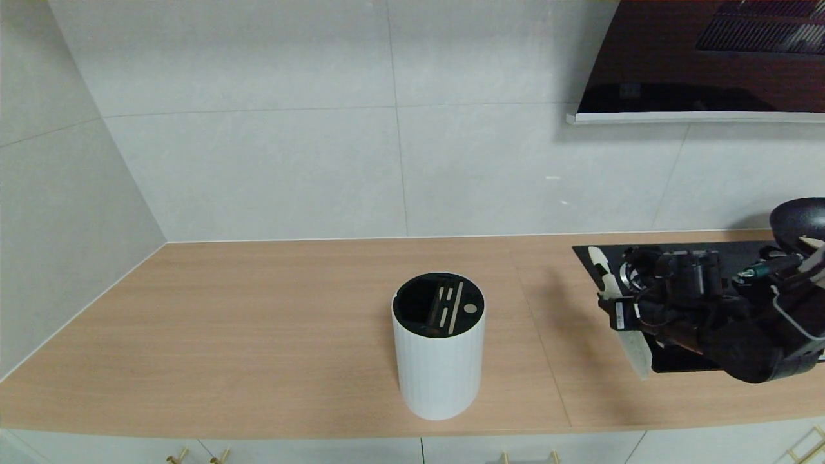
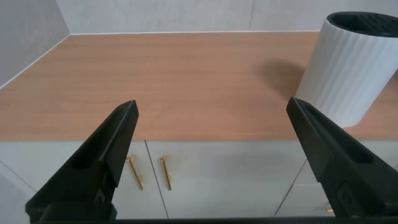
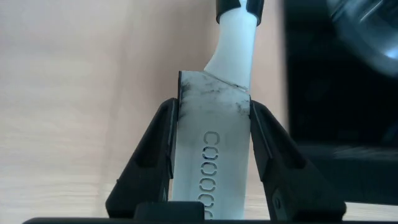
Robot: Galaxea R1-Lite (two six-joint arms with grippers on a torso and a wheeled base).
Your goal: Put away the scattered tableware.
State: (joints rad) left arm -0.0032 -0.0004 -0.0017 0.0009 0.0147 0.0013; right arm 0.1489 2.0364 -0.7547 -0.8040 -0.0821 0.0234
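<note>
A white ribbed knife holder (image 1: pixel 439 348) with a black slotted top stands near the counter's front edge; the left wrist view catches it as well (image 2: pixel 348 68). To its right, above the cooktop's left edge, my right gripper (image 1: pixel 622 309) is shut on a knife (image 1: pixel 635 348) with a white handle (image 1: pixel 599 261). Up close, its fingers (image 3: pixel 158 146) clamp the pale blade (image 3: pixel 211 143) from both sides, and the handle (image 3: pixel 239 37) points away. My left gripper (image 2: pixel 211 118) is open and holds nothing, hanging in front of the counter, left of the holder.
A black cooktop (image 1: pixel 683 252) lies at the counter's right end with a dark pot (image 1: pixel 799 222) on it, under a range hood (image 1: pixel 702 58). Tiled walls close the back and left. Bare wooden counter (image 1: pixel 258 322) stretches left of the holder. Gold cabinet handles (image 2: pixel 165 171) sit below.
</note>
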